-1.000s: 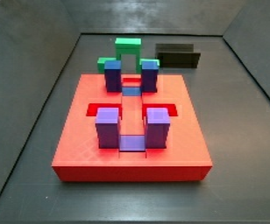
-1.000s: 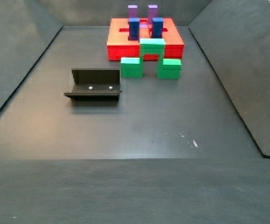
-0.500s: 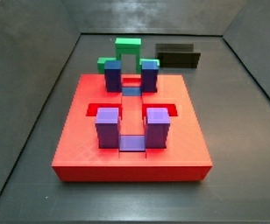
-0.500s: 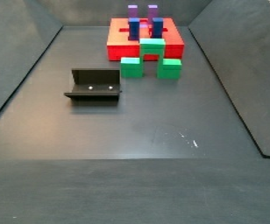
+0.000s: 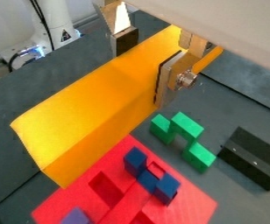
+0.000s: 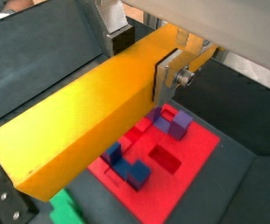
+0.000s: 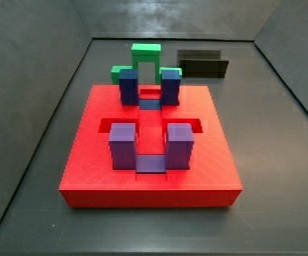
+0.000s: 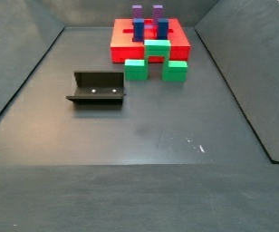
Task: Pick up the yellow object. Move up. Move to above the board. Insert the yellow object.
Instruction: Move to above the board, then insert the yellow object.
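— Holding anything? Where?
— Clamping the yellow object (image 5: pixel 103 96) between flat silver fingers (image 5: pixel 173 77) of the gripper (image 5: pixel 149 61), jaws closed onto its narrow sides near one end. Same grip seen in both wrist views (image 6: pixel 114 105). Carried high, well clear of the floor, long axis slanting away from the fingers.

— And underneath?
— Hanging over the board (image 5: pixel 114 192), red, lying flat on the dark floor. Square recesses and blue-purple posts (image 5: pixel 149 175) visible beneath the block's far end; again in a wrist view (image 6: pixel 161 157). No contact between yellow block and board.

— Anything else nearby?
— Green block (image 5: pixel 179 136) sitting just beside the board's edge. Fixture (image 5: pixel 252 157) standing a bit further off, apart from both.

— Side views?
— Showing the board (image 7: pixel 103 175) with four upright posts (image 7: pixel 123 145) in two pairs, green block (image 7: pixel 145 58) at its far edge, fixture (image 7: pixel 204 63) beyond, to one side. Elsewhere: board (image 8: pixel 124 41) at the far end of the floor, green block (image 8: pixel 158 56) just in front of its near edge, fixture (image 8: pixel 96 89) well apart. Neither gripper nor yellow block caught in either side view.
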### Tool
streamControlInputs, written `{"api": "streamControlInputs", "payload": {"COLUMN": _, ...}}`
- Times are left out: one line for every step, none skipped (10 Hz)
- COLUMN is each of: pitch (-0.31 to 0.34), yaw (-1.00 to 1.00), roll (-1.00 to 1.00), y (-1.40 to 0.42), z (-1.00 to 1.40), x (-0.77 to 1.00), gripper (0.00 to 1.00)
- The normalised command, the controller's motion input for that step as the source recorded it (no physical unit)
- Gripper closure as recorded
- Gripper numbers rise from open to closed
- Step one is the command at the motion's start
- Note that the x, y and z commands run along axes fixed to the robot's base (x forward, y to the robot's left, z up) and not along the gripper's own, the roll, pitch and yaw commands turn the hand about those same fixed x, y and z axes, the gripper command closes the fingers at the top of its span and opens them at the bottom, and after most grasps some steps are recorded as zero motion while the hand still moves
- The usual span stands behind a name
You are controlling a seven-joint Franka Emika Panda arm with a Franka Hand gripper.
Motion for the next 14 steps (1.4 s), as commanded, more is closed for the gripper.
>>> {"api": "streamControlInputs", "payload": {"pitch": 0.118, "yaw": 0.00, "roll": 0.05, "y": -0.30, "z": 0.08, "x": 0.28, "gripper": 1.00}}
{"api": "streamControlInputs", "payload": {"pitch": 0.000, "yaw": 0.00, "roll": 0.00, "y": 0.00, "z": -0.02, "x": 0.00, "gripper": 1.00}}
{"api": "streamControlInputs", "payload": {"pitch": -0.051, "yaw": 0.00, "roll": 0.00, "y": 0.00, "z": -0.23, "x": 0.00, "gripper": 1.00}}
{"api": "streamControlInputs", "payload": {"pitch": -0.099, "yaw": 0.06, "roll": 0.02, "y": 0.00, "z": -0.62, "x": 0.00, "gripper": 1.00}}
{"api": "streamControlInputs", "payload": {"pitch": -0.123, "yaw": 0.13, "roll": 0.03, "y": 0.00, "z": -0.79, "x": 0.00, "gripper": 1.00}}
{"api": "streamControlInputs", "payload": {"pitch": -0.124, "yaw": 0.09, "roll": 0.04, "y": 0.00, "z": -0.87, "x": 0.00, "gripper": 1.00}}
{"api": "streamControlInputs", "payload": {"pitch": -0.126, "yaw": 0.06, "roll": 0.03, "y": 0.00, "z": -0.85, "x": 0.00, "gripper": 1.00}}
{"api": "streamControlInputs", "payload": {"pitch": -0.124, "yaw": 0.05, "roll": 0.03, "y": 0.00, "z": -0.81, "x": 0.00, "gripper": 1.00}}
{"api": "streamControlInputs", "payload": {"pitch": -0.131, "yaw": 0.02, "roll": 0.03, "y": 0.00, "z": -0.76, "x": 0.00, "gripper": 1.00}}
{"api": "streamControlInputs", "payload": {"pitch": -0.123, "yaw": 0.00, "roll": 0.01, "y": 0.00, "z": -0.56, "x": 0.00, "gripper": 1.00}}
{"api": "streamControlInputs", "payload": {"pitch": -0.007, "yaw": 0.00, "roll": 0.00, "y": 0.00, "z": 0.00, "x": 0.00, "gripper": 1.00}}
{"api": "streamControlInputs", "payload": {"pitch": 0.000, "yaw": 0.00, "roll": 0.00, "y": 0.00, "z": -0.07, "x": 0.00, "gripper": 1.00}}
{"api": "streamControlInputs", "payload": {"pitch": -0.059, "yaw": 0.02, "roll": 0.07, "y": 0.05, "z": -0.34, "x": 0.00, "gripper": 1.00}}
{"api": "streamControlInputs", "payload": {"pitch": -0.120, "yaw": 0.05, "roll": 0.09, "y": 0.02, "z": -0.56, "x": 0.00, "gripper": 1.00}}
